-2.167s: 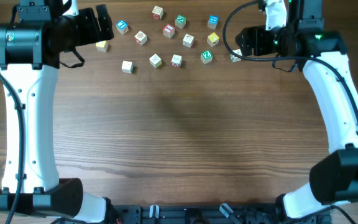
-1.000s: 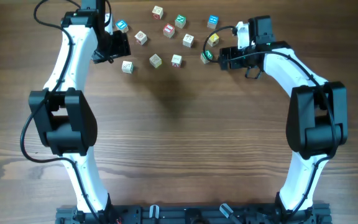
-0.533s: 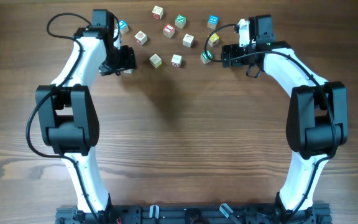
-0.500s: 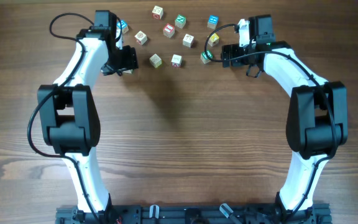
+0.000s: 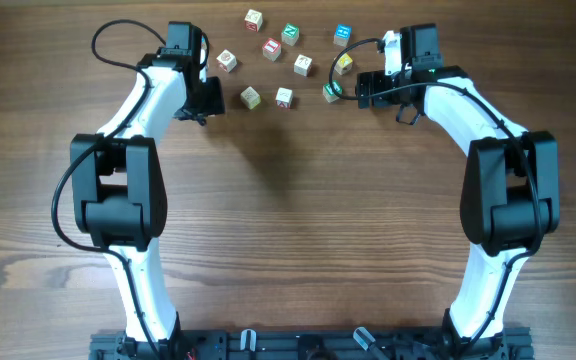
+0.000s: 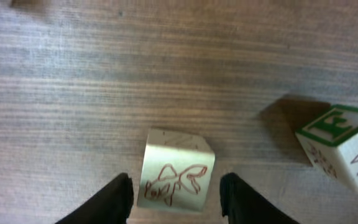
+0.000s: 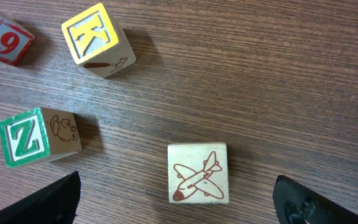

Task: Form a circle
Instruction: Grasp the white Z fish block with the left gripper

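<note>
Straddling the cream fish cube (image 6: 176, 180) with the left end effector (image 6: 177, 194) part spread, slim gaps either side, and flanking the cream aeroplane cube (image 7: 197, 163) with the right end effector (image 7: 176, 199) spread wide, green Z cube (image 7: 33, 138) near, circle unformed, cubes scattered along the bench's (image 5: 288, 220) far edge.

Matt wooden cubes (image 7: 197, 174), grained wood table (image 7: 260, 74)

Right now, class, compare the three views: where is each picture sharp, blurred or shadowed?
Overhead: even light, cubes tiny, faint shadow on the table. Left wrist: fish cube slightly soft, green E cube casts its shadow leftward. Right wrist: grain crisp, plane cube sharp, fingers blurred.
</note>
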Robot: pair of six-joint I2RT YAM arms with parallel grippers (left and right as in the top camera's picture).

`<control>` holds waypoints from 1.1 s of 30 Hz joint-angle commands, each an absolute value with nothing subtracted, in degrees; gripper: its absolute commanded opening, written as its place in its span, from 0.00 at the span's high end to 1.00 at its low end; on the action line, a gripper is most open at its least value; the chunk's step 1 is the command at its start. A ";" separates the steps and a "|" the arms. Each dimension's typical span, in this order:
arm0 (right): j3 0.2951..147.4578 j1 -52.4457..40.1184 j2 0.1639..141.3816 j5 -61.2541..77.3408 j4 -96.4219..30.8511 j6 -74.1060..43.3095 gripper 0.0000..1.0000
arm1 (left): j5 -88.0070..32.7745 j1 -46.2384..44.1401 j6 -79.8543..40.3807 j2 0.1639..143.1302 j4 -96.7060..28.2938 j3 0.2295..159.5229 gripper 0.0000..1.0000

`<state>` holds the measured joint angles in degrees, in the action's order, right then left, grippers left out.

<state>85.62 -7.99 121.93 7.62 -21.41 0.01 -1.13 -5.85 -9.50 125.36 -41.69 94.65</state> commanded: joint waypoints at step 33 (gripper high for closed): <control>85.73 -7.90 123.07 6.85 -21.41 -0.19 0.00 | -12.32 -16.08 -11.33 123.85 -62.06 91.11 0.91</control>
